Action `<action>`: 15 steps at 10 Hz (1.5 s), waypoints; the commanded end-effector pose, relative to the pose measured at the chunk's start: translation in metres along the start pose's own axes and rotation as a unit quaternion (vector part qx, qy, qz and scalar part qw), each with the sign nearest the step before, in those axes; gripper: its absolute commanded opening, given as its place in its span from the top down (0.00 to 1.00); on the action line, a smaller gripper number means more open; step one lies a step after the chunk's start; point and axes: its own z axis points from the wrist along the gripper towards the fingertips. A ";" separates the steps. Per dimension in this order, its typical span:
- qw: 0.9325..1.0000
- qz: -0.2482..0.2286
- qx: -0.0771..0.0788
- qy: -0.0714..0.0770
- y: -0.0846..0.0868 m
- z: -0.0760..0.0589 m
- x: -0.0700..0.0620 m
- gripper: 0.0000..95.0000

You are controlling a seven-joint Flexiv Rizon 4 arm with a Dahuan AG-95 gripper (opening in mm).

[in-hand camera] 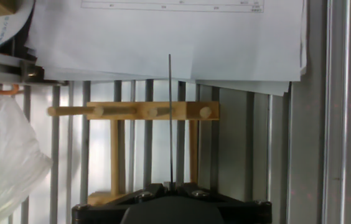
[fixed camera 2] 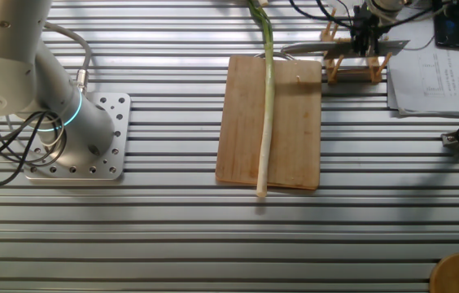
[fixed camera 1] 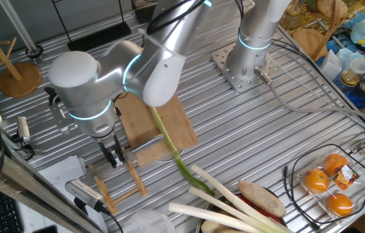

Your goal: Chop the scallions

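The claw (fixed camera 2: 365,41) grips a thin steel knife (fixed camera 2: 327,48) above its wooden rack (fixed camera 2: 351,72), at two o'clock from the long pale-green scallion (fixed camera 2: 266,106) laid lengthwise on the bamboo board (fixed camera 2: 295,122) for chopping.

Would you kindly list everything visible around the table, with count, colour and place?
Scallion: one, whitish to green, lying along the cutting board.
Cutting board: one, brown wood, table centre.
Knife: one, grey blade, held at the rack.
Wooden rack: one, tan, beyond the board.
Paper sheets: several, white, beside the rack.
Thick pale stalks: a few, cream, table edge.
Oranges: about three, wrapped, in a clear plastic pack.
Wooden stand: one, tan, table corner.
Plastic bag: one, white, near the rack.
Gripper: one, black, shut on the knife.
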 end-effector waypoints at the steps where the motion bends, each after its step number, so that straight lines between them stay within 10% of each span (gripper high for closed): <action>1: 1.000 -0.004 0.001 0.002 0.000 -0.008 0.001 1.00; 15: 0.999 -0.037 0.036 0.013 -0.004 -0.095 0.050 1.00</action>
